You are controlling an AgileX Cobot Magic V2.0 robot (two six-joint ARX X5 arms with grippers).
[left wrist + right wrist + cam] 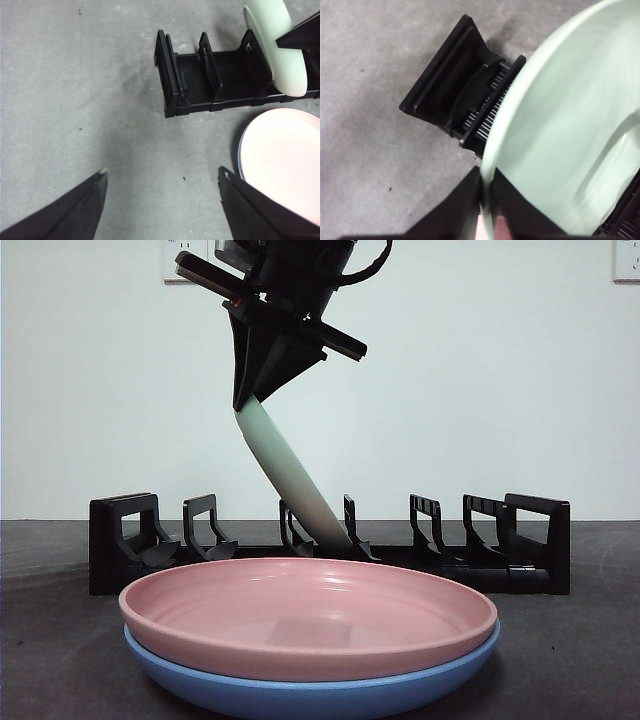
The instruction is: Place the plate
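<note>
The right pincer (262, 390) is clamped on the upper rim of the green plate (290, 475), which slants down and rightward into the middle of the black rack (530, 540) — its lower edge seemingly seated between two dividers. The left pincer (162, 197) hangs released over the bench (75, 100), left of the rack.

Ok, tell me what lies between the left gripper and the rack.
Only bare grey table, shown in the left wrist view; the left gripper hovers open, short of the black rack.

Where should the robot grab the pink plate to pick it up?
By its raised rim, coming from above: the pink plate lies flat on the blue plate, so only the thin rim fits between the fingers. The near side is best, away from the black rack.
</note>
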